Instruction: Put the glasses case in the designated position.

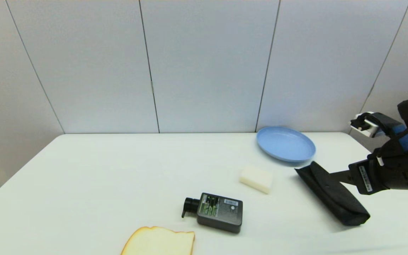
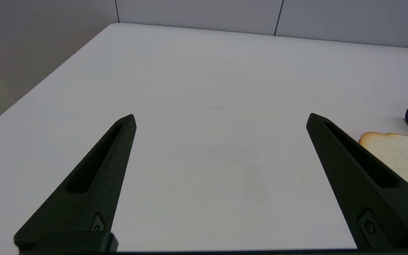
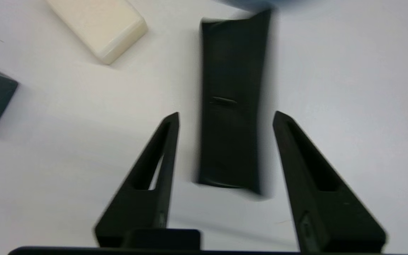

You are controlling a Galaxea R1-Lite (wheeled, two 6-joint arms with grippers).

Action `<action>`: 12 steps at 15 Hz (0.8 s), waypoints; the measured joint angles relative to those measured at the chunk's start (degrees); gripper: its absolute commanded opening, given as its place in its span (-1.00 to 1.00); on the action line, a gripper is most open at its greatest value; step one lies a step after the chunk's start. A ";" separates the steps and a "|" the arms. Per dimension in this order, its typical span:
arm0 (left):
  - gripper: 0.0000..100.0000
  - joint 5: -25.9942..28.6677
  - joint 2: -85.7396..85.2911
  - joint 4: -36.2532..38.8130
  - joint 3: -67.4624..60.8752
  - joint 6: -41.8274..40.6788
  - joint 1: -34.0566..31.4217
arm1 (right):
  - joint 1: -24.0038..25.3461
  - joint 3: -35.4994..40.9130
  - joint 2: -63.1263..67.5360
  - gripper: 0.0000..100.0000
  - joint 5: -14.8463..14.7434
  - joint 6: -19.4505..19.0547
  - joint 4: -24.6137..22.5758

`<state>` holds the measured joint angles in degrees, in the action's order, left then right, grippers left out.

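The glasses case (image 1: 331,193), a long matte black pouch, lies on the white table at the right, its far end close to the blue plate (image 1: 285,144). My right gripper (image 1: 331,177) reaches in from the right, over the case's middle. In the right wrist view the right gripper (image 3: 226,114) is open, its two fingers straddling the glasses case (image 3: 230,63) lengthwise, not gripping it. My left gripper (image 2: 221,116) is open over bare table and is out of the head view.
A cream block (image 1: 256,179) lies left of the case. A dark grey pump bottle (image 1: 220,212) lies on its side at the front centre. A bread slice (image 1: 159,242) sits at the front edge. Wall panels stand behind the table.
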<state>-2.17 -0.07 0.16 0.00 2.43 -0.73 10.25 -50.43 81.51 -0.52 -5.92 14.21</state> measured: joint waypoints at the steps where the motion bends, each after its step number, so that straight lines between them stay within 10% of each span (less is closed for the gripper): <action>1: 1.00 0.00 0.00 -0.02 0.00 -0.01 0.00 | -0.04 -0.09 0.02 1.00 0.01 -0.11 0.02; 12: 1.00 0.00 0.00 0.05 0.00 0.00 0.00 | -0.11 -1.85 -13.51 1.00 -0.38 -5.78 0.11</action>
<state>-2.17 -0.07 0.21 0.00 2.43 -0.73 10.14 -52.29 68.00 -0.90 -11.70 14.32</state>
